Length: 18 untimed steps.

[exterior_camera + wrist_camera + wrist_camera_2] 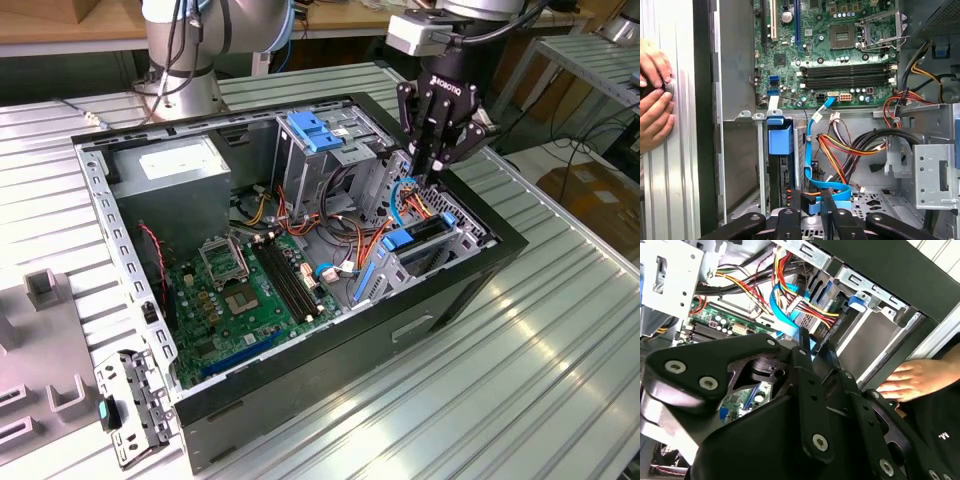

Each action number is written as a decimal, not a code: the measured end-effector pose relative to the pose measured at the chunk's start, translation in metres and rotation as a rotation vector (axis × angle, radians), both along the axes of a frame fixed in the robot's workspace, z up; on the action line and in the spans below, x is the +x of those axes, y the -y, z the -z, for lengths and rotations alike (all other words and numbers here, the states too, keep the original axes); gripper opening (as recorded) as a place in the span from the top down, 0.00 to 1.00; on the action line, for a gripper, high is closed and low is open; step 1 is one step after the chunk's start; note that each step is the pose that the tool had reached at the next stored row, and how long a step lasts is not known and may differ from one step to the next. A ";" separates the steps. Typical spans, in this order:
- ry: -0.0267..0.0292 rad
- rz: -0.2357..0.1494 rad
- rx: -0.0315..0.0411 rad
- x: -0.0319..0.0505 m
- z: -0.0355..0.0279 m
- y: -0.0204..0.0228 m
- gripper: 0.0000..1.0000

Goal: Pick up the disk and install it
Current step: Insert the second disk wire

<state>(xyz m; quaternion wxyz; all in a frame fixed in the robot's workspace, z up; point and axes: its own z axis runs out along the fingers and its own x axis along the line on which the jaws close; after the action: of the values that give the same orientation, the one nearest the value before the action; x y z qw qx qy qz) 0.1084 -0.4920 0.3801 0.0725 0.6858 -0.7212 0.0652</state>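
The disk (424,231) sits on edge in the lower drive bay at the case's front corner, its blue rail tab (399,239) facing the motherboard. In the first wrist view the disk (785,176) is a dark slab under that blue tab (780,135). My gripper (432,183) hangs just above and beside the bay, apart from the disk. In both wrist views its black fingers (796,201) are part open at the blue data cable's connector (810,204). The same fingers (803,349) do not yet pinch the blue connector (813,344), whose ribbon loops toward the board.
The open computer case (470,275) lies on a slatted metal table (520,380). Inside are the motherboard (250,295), a grey power supply (180,170), a blue-latched cage (315,135) and bundled wires (850,147). A person's hand (652,100) rests outside the case wall.
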 end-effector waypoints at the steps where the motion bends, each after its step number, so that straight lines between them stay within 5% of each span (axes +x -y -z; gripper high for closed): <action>1: 0.0000 0.000 -0.0046 0.0001 0.0011 0.0000 0.70; 5: -0.0001 0.000 -0.0283 0.0013 0.0052 -0.0005 0.71; 8: -0.0001 0.000 -0.0440 0.0019 0.0075 -0.0011 0.84; 10: 0.0003 0.000 -0.0446 0.0020 0.0081 -0.0010 0.84; 15: 0.0136 -0.002 -0.0443 -0.0062 0.0096 0.0014 0.84; 18: 0.0298 -0.003 -0.0442 -0.0165 0.0106 0.0016 0.84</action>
<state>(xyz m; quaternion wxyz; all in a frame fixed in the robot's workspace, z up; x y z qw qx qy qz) 0.0919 -0.4936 0.3695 0.0768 0.6841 -0.7195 0.0914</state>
